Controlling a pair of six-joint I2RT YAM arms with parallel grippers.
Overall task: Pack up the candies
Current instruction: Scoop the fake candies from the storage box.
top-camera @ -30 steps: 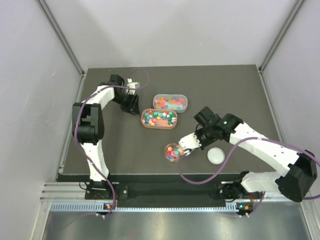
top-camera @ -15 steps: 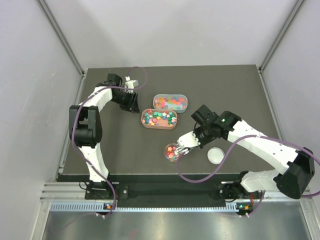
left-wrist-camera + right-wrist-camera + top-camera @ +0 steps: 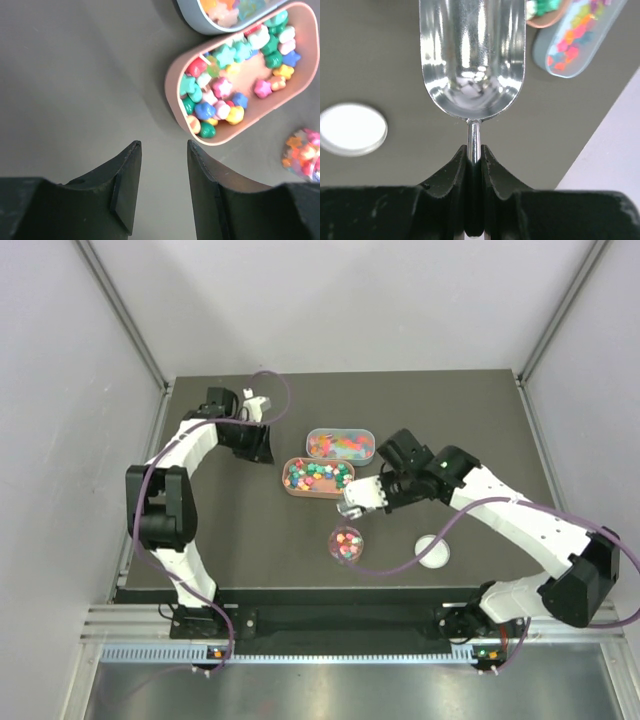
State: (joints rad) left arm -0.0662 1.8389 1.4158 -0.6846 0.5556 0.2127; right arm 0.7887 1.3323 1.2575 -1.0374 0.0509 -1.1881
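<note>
Only right wrist view: metal scoop (image 3: 472, 55) within right end effector (image 3: 474, 154)

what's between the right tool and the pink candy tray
The metal scoop: the right tool grips its handle, and the bowl reaches toward the pink tray. The right wrist view shows it.
</note>
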